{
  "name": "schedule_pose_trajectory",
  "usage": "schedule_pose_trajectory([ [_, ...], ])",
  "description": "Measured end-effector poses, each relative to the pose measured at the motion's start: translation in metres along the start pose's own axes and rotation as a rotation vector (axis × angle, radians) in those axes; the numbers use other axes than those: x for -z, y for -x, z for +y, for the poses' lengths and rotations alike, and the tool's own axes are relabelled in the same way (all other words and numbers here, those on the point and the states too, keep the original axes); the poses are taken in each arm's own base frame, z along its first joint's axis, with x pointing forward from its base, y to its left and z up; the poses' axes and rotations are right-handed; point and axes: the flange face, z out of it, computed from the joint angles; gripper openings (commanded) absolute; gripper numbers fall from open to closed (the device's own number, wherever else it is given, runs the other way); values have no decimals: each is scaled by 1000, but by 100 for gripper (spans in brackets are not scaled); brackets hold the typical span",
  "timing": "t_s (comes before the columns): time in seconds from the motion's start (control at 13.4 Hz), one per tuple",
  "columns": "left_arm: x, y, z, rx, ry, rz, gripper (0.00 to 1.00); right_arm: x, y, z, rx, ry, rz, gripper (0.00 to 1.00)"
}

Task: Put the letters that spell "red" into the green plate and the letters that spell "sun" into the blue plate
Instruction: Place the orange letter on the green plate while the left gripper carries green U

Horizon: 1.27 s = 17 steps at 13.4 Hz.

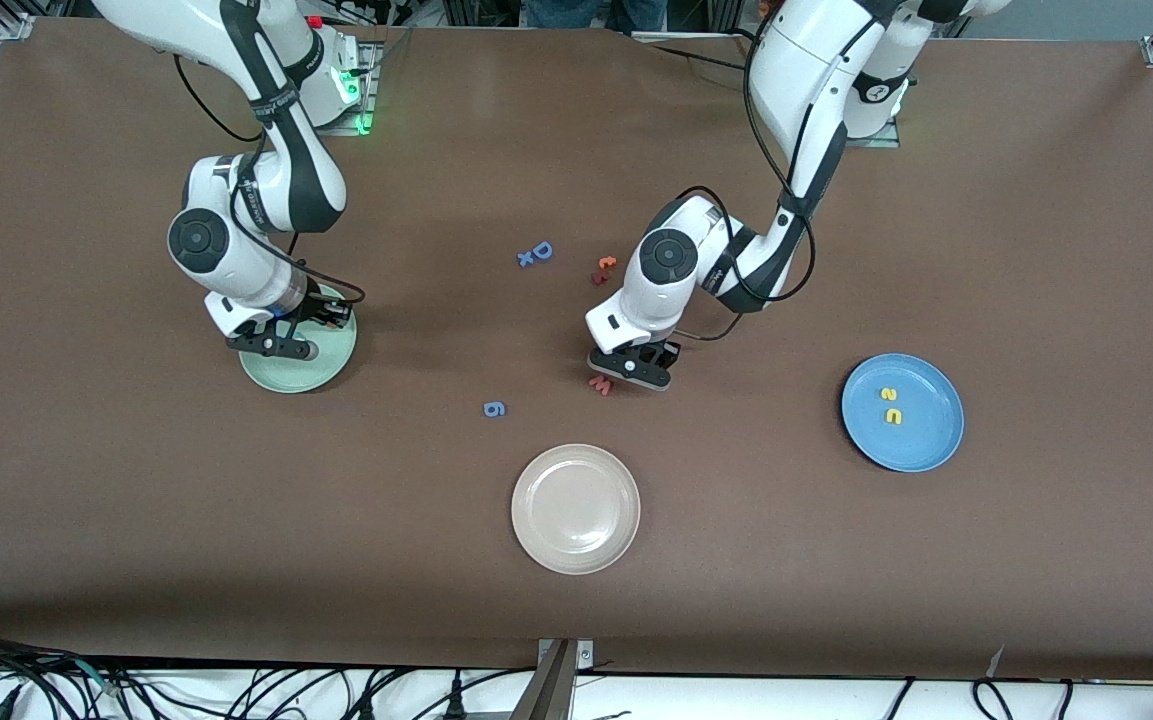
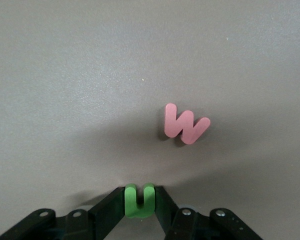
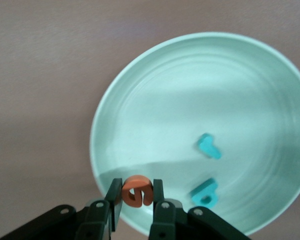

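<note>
My left gripper [image 2: 140,194] is down at the table in the middle [image 1: 633,372], shut on the green arch-shaped letter [image 2: 139,201]. The pinkish-red "w" [image 2: 185,124] lies close beside it. My right gripper [image 3: 136,189] hangs just over the green plate [image 3: 200,90] near its rim, shut on the orange "e" [image 3: 137,191]. The teal "r" [image 3: 209,146] and teal "d" [image 3: 205,192] lie in that plate. The blue plate [image 1: 926,440], toward the left arm's end, holds two yellow letters [image 1: 887,394] [image 1: 893,415].
A cream-white plate [image 1: 575,508] sits nearest the front camera. A blue "g" [image 1: 495,408] lies between it and the green plate [image 1: 326,365]. A blue "D" [image 1: 540,250] with a small blue letter, and two small orange-red letters [image 1: 602,270], lie farther from the camera.
</note>
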Motion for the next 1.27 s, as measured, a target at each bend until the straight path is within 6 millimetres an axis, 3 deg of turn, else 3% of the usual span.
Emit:
schedule_pose_trajectory([
  [0.15, 0, -1, -2, 1, -2, 1, 12, -11, -4, 4, 3, 10, 11, 13],
  [0.22, 0, -2, -4, -2, -4, 2, 11, -17, -4, 4, 3, 16, 11, 20],
  [0.37, 1, -6, -14, -19, -13, 7, 9, -25, -5, 7, 0, 25, 10, 100],
  [0.6, 14, -23, -60, -91, -39, -8, 9, -25, -8, 8, -3, 25, 13, 100],
  [0.82, 46, -42, -140, -203, -51, -45, 9, -10, -14, 2, 3, 16, 2, 100],
  [0.97, 67, -50, -208, -286, -51, -61, 10, 22, -21, -8, 13, 9, -90, 100],
  [1.27, 81, -46, -323, -451, -70, -79, 14, 131, -42, -11, 26, 3, -236, 100],
])
